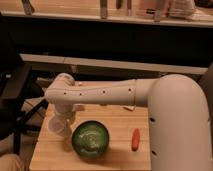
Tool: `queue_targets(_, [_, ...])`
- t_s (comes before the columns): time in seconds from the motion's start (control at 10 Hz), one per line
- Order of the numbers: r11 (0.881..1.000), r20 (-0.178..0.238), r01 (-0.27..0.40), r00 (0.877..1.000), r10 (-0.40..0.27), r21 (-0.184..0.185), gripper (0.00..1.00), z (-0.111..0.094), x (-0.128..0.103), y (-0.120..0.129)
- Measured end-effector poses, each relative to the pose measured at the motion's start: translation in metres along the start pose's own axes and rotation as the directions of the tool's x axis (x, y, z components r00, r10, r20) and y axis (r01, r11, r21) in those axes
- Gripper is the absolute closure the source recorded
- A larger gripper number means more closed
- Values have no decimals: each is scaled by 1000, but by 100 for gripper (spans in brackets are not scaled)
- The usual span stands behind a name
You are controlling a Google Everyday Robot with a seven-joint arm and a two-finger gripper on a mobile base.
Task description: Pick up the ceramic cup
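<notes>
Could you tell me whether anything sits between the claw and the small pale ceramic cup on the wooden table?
Nothing visible does. The claw already holds the small pale ceramic cup up above the left part of the light wooden table. The dark green glossy bowl sits just right of the cup, and the small orange carrot lies farther right.
</notes>
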State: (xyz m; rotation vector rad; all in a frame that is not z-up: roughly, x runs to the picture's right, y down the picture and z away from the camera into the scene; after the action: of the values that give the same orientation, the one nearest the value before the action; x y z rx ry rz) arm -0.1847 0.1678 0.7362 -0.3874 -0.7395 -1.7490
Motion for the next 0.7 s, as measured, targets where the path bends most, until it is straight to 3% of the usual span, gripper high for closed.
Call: queue_targets(0.7, [1000, 3, 13, 1000, -13, -11, 97, -5, 0, 3])
